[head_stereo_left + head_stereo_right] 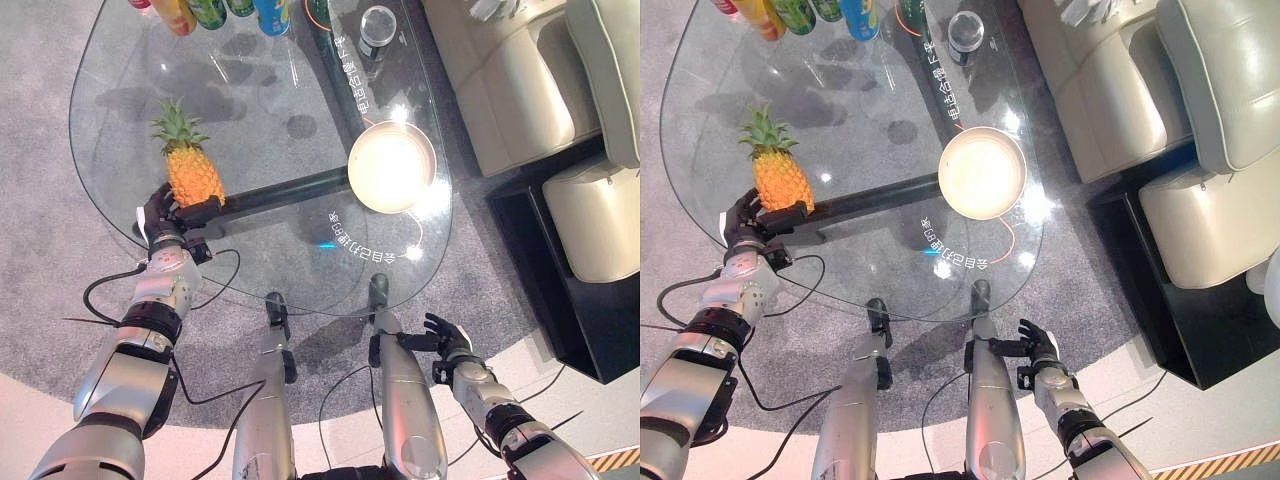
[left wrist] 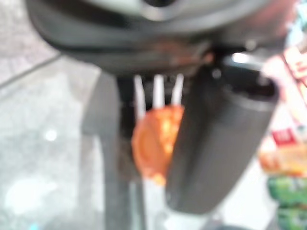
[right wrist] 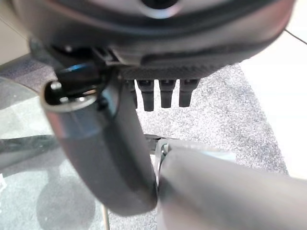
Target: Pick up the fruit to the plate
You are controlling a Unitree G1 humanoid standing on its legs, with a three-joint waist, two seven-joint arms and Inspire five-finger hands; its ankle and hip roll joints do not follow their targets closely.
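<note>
- Pineapple [image 1: 192, 170]: we see it lying on its side on the glass table [image 1: 120, 60], in the left half of the frame, crown toward the top. In the left wrist view its orange body [image 2: 156, 146] sits between our fingers and thumb.
- Left hand [image 1: 165, 213]: it comes in from the lower left and meets the pineapple's base. The fingers curl round the near left side and the thumb reaches across the front of the fruit, so we are gripping it at the bottom.
- Plate [image 1: 391, 166]: round and pale, it lies on the table right of centre, well apart from the pineapple. Nothing lies on it.
- Right hand [image 1: 447, 340]: it hangs at the lower right of the frame, below the table's near edge and off the glass. Its fingers are loosely spread and hold nothing; in the right wrist view they point at the grey carpet [image 3: 225, 110].
- Bottles [image 1: 210, 12]: a row of coloured ones stands at the top edge of the frame, on the far part of the table.
- Glass [image 1: 377, 28]: it stands at the top centre right, beyond the plate.
- Sofa [image 1: 540, 70]: cream cushions fill the upper right corner, beside the table.
</note>
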